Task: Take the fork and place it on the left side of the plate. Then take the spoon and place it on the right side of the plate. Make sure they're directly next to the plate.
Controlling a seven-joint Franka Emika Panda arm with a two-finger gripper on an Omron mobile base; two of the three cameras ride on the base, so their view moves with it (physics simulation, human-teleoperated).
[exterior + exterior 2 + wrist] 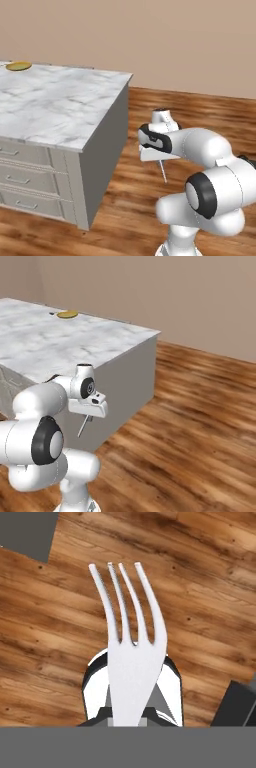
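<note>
While the wooden floor [150, 150] spreads its warm brown planks across the lower part of every view, the largest thing standing on it is the kitchen island [60, 120], a boxy grey block with a white, grey-veined marble top [55, 341] and a front of pale drawers with slim bar handles. A plain beige wall [175, 296] closes the room behind it. The arm [210, 170], glossy white with dark rounded joints, is folded up beside the island's near right corner, well clear of the marble and over bare floor.

Near the far edge of the marble top lies the plate [18, 66], a small flat yellow-gold disc with a darker rim; in the right base view a tiny dark speck sits just beside it, too small to say what it is.

The gripper [131, 712] is clamped on the fork [130, 657], its fingers pressed against the handle. In the hand view the fork's pale, matte silver head rises flat and broad from between the fingers, splitting into four thin, slightly curved prongs against the wood grain below. From the base cameras it shows as a thin grey sliver hanging slanted under the hand, over the floor and well apart from the plate.
</note>
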